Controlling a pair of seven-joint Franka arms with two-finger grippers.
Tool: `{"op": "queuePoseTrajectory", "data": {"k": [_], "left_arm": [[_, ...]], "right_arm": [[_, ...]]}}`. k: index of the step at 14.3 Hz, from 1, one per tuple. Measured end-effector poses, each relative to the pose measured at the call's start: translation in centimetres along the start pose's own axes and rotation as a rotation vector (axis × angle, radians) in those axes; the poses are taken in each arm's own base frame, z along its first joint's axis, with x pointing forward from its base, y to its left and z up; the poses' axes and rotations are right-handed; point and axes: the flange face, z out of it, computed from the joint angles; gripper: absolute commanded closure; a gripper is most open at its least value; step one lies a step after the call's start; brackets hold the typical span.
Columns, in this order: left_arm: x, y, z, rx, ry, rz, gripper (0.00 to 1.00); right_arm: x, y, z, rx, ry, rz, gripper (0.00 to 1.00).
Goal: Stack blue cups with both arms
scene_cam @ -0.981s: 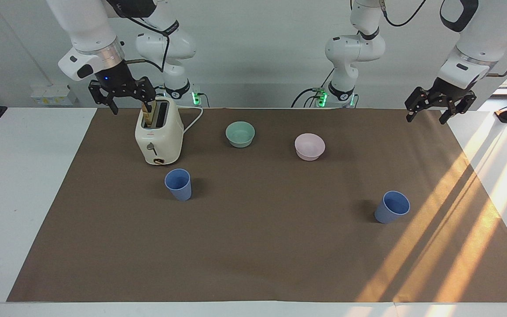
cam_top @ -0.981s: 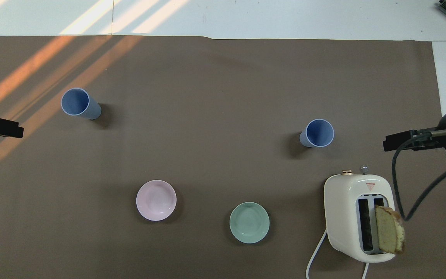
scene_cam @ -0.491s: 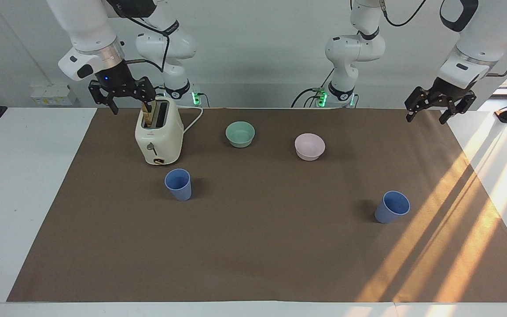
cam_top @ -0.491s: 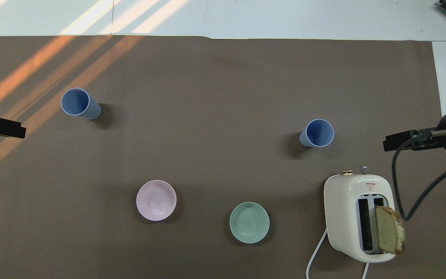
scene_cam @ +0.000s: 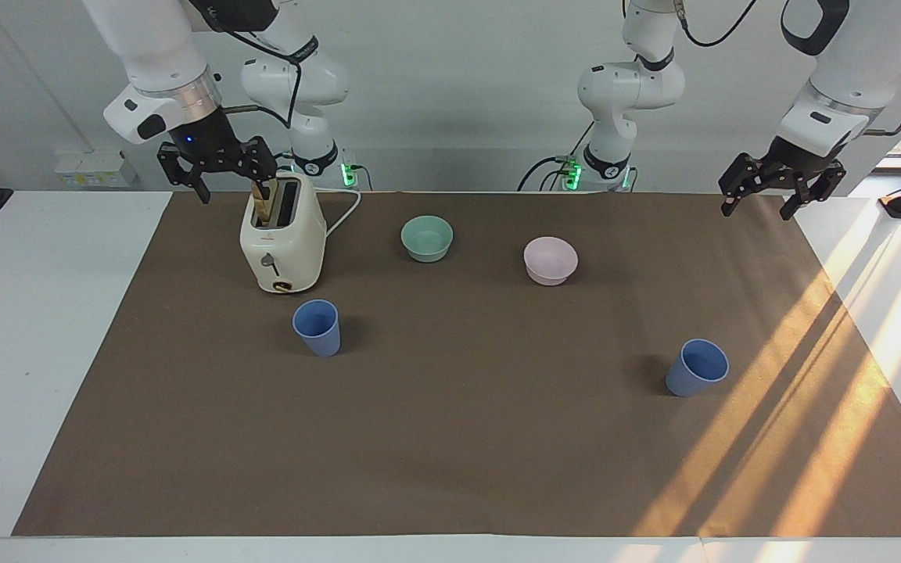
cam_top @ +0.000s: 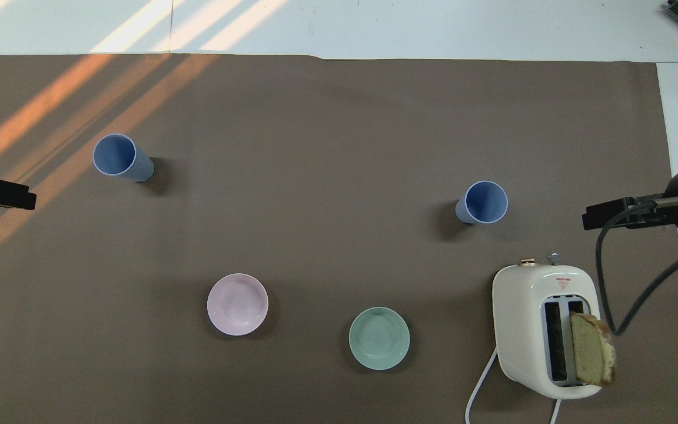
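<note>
- The table (scene_cam: 44, 328) carries a brown mat (scene_cam: 450, 438) that covers most of its top.
- The right arm (scene_cam: 161, 55) hangs in the air over the toaster's end of the mat; its claw, the right gripper (scene_cam: 220, 176), has its 2 fingers spread apart with nothing between them.
- The left arm (scene_cam: 841, 70) hangs over the mat's edge at its own end of the table; the left gripper (scene_cam: 763, 195) also has its fingers spread and holds nothing.
- The toaster (scene_cam: 282, 242) stands upright on the mat, with a slice of bread (cam_top: 592, 356) sticking up out of 1 slot.
- The pink bowl (scene_cam: 551, 259) and the green bowl (scene_cam: 427, 237) sit side by side, apart from each other, near the robots' edge of the mat.
- In the overhead view, 1 blue cup (cam_top: 483, 202) stands upright at about 11 o'clock from the toaster, close to it.
- In the same view, the other blue cup (cam_top: 120, 156) stands upright at about 10 o'clock from the pink bowl, toward the left arm's end, well apart from the first cup.
</note>
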Motion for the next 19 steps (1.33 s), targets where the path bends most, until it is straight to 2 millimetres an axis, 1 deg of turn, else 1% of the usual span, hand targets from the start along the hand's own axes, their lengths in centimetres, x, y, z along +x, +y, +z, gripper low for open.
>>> {"op": "queuePoseTrajectory", "data": {"k": [4, 8, 15, 19], "left_arm": [[0.04, 0.02, -0.08, 0.001, 0.006, 0.001, 0.0], [0.51, -0.03, -0.48, 0.006, 0.05, 0.002, 0.0], [0.66, 0.03, -0.26, 0.007, 0.05, 0.015, 0.0], [0.87, 0.73, -0.27, 0.008, 0.06, 0.032, 0.0]], "right_arm": [[0.0, 0.0, 0.02, 0.0, -0.001, 0.0, 0.0], [0.0, 0.0, 0.06, 0.0, -0.001, 0.0, 0.0], [0.0, 0.0, 0.07, 0.0, -0.001, 0.0, 0.0], [0.0, 0.0, 0.07, 0.0, -0.001, 0.0, 0.0]]}}
